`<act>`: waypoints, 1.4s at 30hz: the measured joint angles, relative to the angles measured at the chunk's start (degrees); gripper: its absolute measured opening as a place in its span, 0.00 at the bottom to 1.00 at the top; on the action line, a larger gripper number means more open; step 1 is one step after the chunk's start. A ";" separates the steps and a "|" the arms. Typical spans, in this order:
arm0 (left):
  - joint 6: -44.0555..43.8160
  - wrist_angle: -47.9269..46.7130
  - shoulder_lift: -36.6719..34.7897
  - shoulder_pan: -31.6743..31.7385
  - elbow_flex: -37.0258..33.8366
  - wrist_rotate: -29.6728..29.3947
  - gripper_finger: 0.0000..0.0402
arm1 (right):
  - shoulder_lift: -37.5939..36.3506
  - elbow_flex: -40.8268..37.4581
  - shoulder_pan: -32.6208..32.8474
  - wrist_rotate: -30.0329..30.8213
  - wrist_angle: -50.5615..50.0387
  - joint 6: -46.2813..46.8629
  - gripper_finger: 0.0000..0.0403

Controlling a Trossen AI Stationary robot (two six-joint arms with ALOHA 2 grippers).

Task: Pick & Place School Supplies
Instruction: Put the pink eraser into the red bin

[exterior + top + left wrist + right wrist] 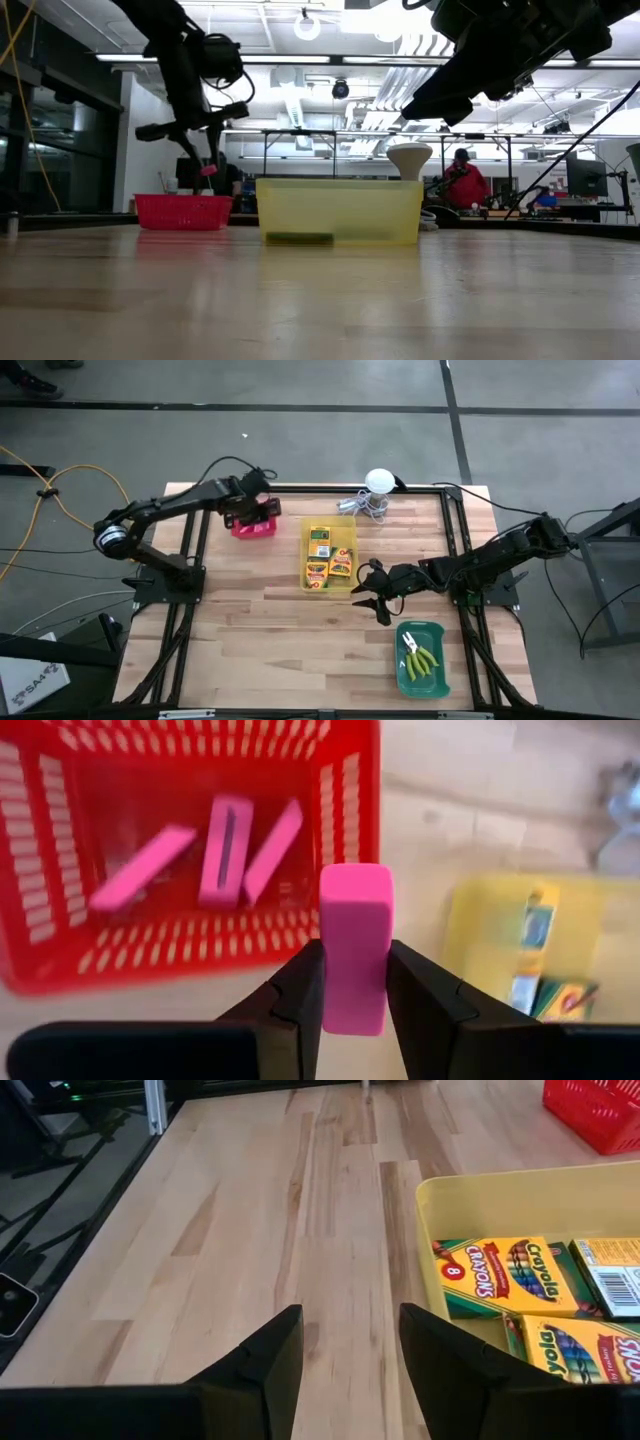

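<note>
"Crayola", "CRAYONS", "8" on crayon box [505, 1276]

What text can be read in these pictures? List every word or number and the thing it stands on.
"CRAYONS" and "Crayola", with an "8": crayon box in the yellow bin.
"Crayola", partly cut off: second crayon box.
Fine print on a white-labelled box: too small to read.
Pink eraser in the left gripper: no print shows.
Box labels from overhead: too small.

Overhead camera looks straight down on the whole table [300, 630]; low camera looks level across it; wrist cameras look closely forward, all four sharing the yellow bin [330, 556] and red basket [254, 524].
</note>
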 joint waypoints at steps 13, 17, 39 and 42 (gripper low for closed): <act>2.27 1.28 2.24 7.28 0.00 -2.46 0.23 | 0.00 0.00 0.00 -0.02 -2.12 0.50 0.39; 2.28 1.70 4.45 7.29 0.00 -3.05 0.23 | 0.00 0.00 0.00 -0.01 -3.59 0.57 0.39; 2.06 1.36 13.03 7.29 0.00 -3.12 0.23 | 0.00 0.00 0.00 0.00 -3.86 0.61 0.39; 2.08 1.39 13.03 7.29 0.00 -2.87 0.23 | 0.00 0.00 0.00 0.00 -3.85 0.61 0.39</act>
